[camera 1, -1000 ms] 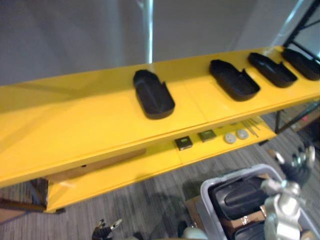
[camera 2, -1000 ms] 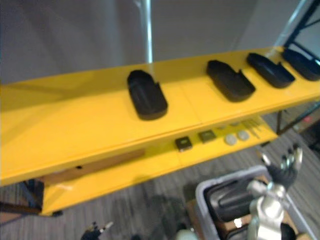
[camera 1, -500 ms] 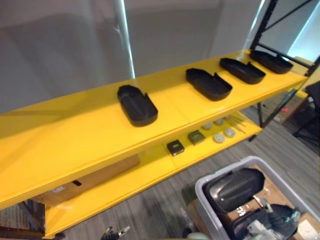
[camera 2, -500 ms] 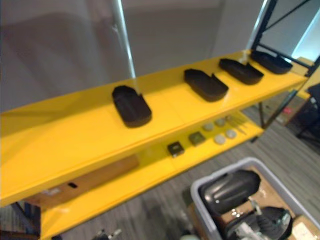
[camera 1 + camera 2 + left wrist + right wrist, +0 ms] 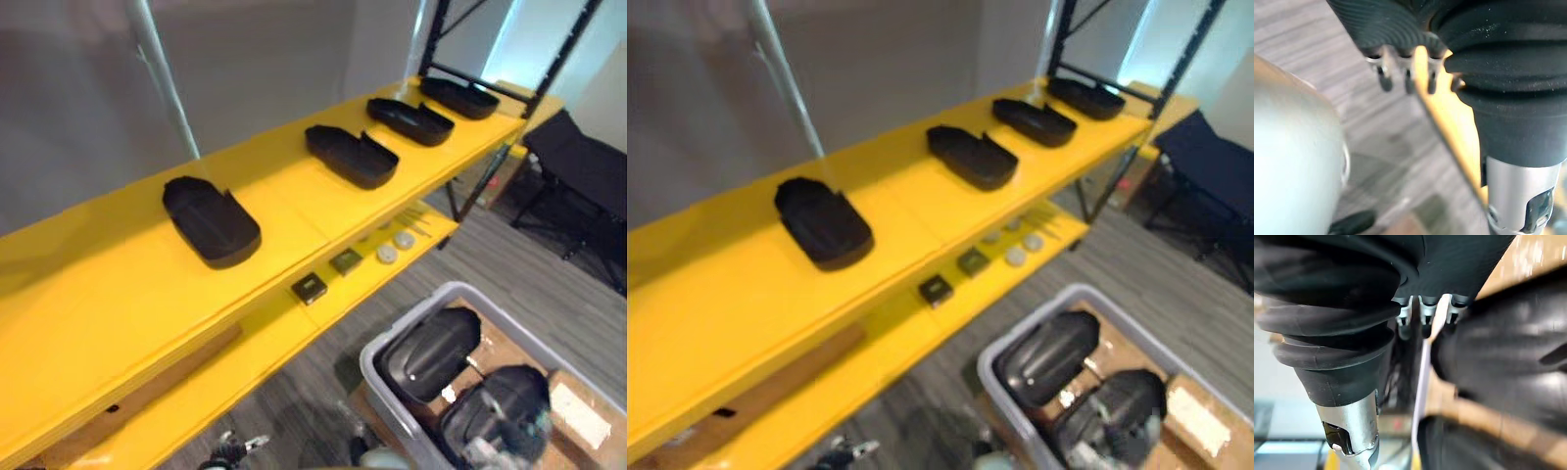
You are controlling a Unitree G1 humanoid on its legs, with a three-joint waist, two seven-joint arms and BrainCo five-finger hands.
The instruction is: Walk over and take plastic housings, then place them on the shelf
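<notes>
Nearest, left hand [image 5: 1406, 78] hanging slack and empty; right hand [image 5: 1425, 308] down in the grey bin [image 5: 402, 318], open and empty. In that bin, two glossy black housings [image 5: 426, 352] [image 5: 495, 416] on cardboard [image 5: 509, 343]: probably light, stiff and slick, best taken by a rim edge rather than the domed back. Farther on, square parts [image 5: 309, 287] and discs [image 5: 387, 254] on the yellow shelf's [image 5: 108, 304] lower tier; four shelved housings [image 5: 211, 220], hollow up, along the top tier.
</notes>
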